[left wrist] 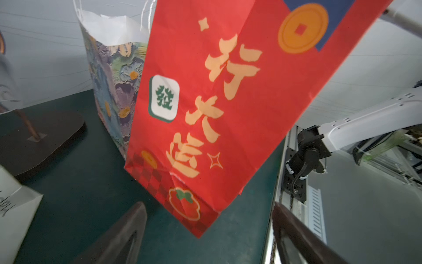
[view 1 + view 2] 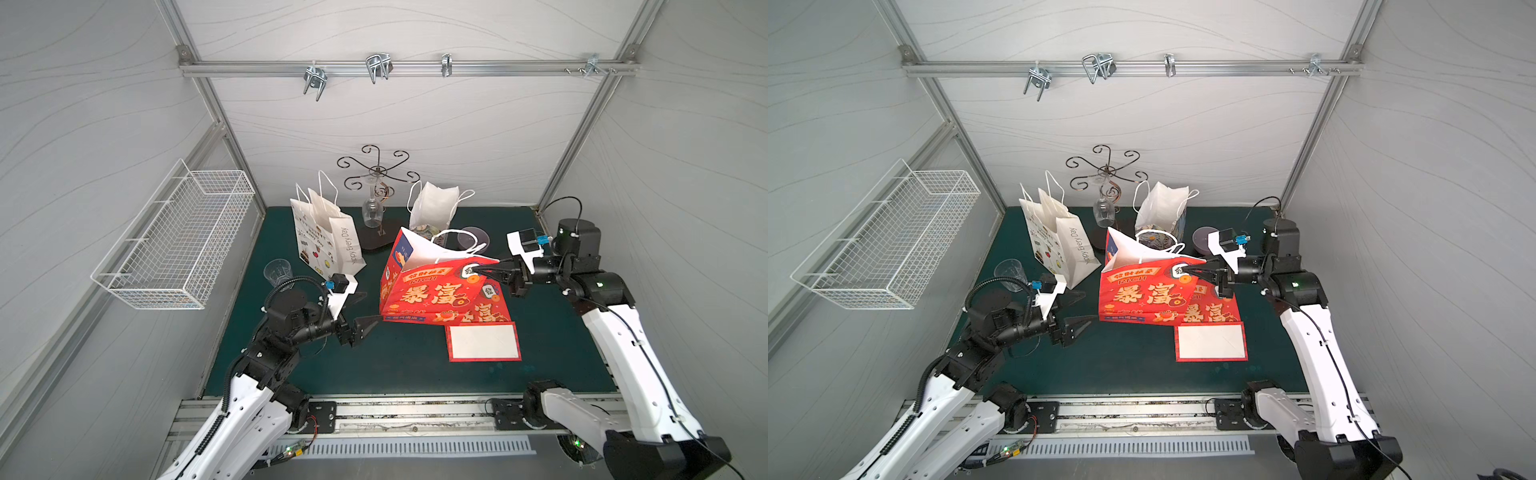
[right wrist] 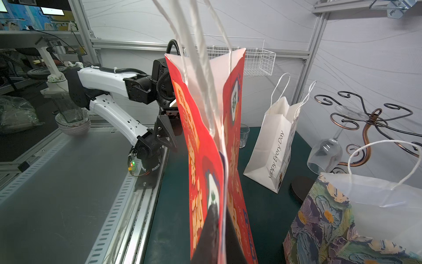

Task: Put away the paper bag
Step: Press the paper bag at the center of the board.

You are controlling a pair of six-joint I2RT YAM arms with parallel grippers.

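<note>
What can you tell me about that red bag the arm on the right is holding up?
The red bag is paper, white inside, printed with gold Chinese characters, the word RICH, mahjong tiles and orange coins. Its white cord handles hang loose at the open mouth. It stands tilted over the green mat, one end pinched flat where the right gripper has its jaws shut on the top corner. Another red bag lies flat beside it.
</note>
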